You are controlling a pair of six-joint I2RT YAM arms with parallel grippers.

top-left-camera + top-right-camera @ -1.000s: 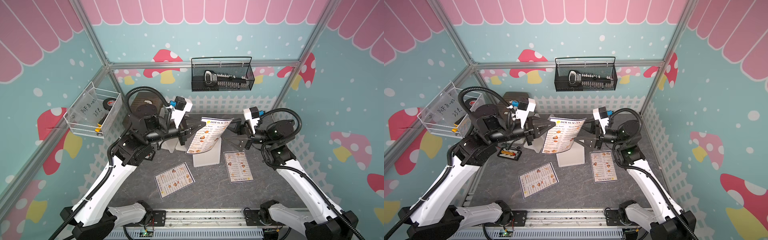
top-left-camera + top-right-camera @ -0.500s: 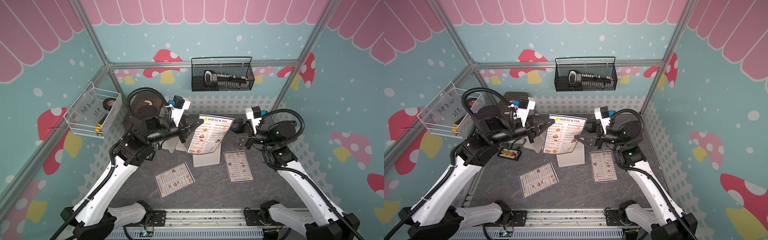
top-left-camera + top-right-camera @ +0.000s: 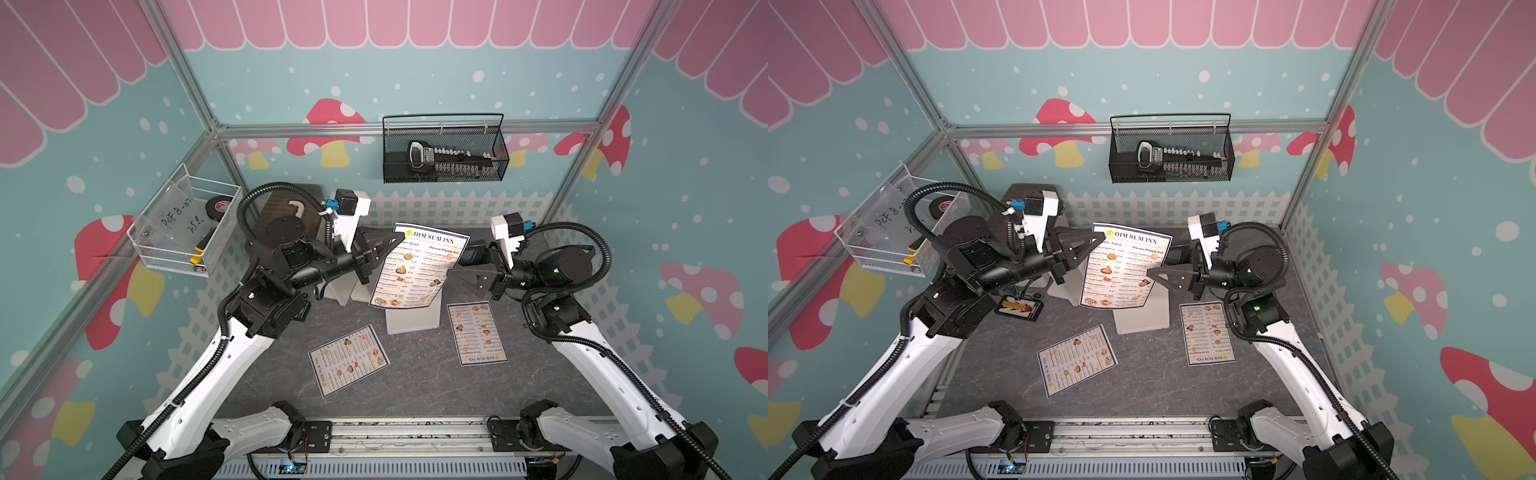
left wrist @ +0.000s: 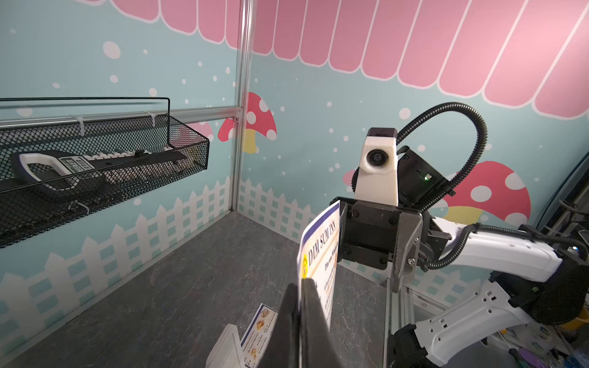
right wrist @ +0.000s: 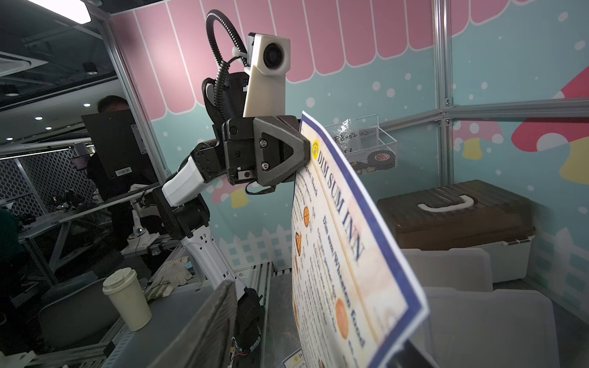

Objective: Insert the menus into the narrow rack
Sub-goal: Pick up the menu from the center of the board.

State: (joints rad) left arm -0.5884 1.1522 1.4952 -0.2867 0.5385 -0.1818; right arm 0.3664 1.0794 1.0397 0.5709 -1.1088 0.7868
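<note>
Your left pincer [image 3: 395, 244] is pressed together on the top corner of a thin laminated white menu with a dark blue border and a "DIM SUM INN" heading [image 3: 417, 266]. It holds the sheet upright, printed face toward both top views. By the look of it, this corner pinch leaves the lower edge free to drop into a slot. Your right pincer [image 3: 1162, 266] meets the opposite side edge with its jaws spread. The right wrist view shows the sheet running between them with neither pad clamped on it. The likely purpose is to steady the floppy, slightly bowed sheet. The held menu hangs just above the white plastic narrow rack [image 3: 411, 322], its lower edge near the rack's top but, as far as both top views tell, not yet seated. Two more lie flat on the grey stone-patterned table [image 3: 415, 390] — a second menu [image 3: 348, 359] in front of the rack, a third menu [image 3: 477, 333] just beside it, under your right arm.
</note>
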